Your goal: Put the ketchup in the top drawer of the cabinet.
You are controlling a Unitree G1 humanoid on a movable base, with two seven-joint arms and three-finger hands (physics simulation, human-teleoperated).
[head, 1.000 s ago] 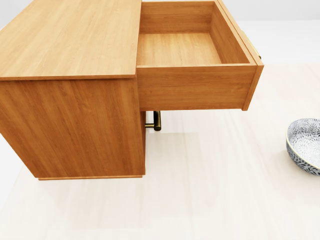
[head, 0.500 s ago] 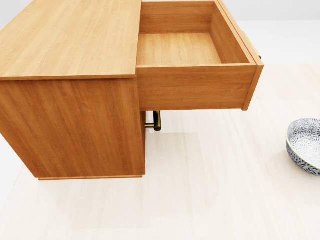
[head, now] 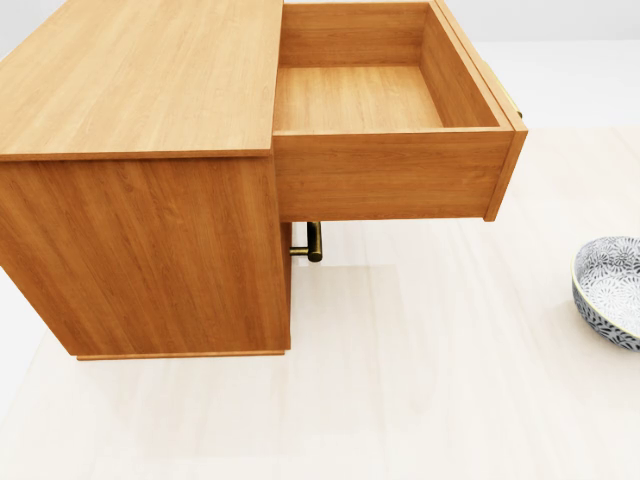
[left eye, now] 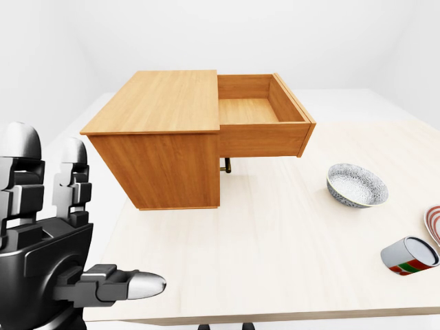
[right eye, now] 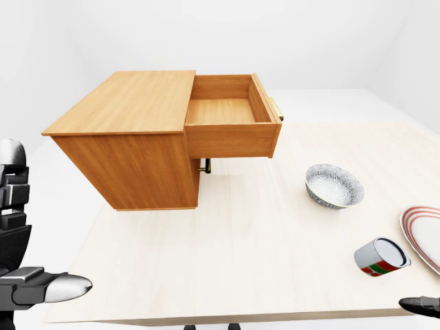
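The wooden cabinet (left eye: pixel 161 103) stands on the table at upper left in the left-eye view. Its top drawer (left eye: pixel 262 139) is pulled out to the right and holds nothing. No ketchup bottle shows in any view. My left hand (left eye: pixel 96 213) is raised at the lower left, well short of the cabinet, fingers (left eye: pixel 74 161) spread open and holding nothing. Only a dark tip of my right hand (right eye: pixel 421 304) reaches into the bottom right corner of the right-eye view.
A patterned bowl (left eye: pixel 356 184) sits right of the cabinet. A can (left eye: pixel 410 256) with a red and green label stands upright near the table's right edge, beside a red-rimmed plate (right eye: pixel 426 237). A brass handle (head: pixel 314 242) shows under the open drawer.
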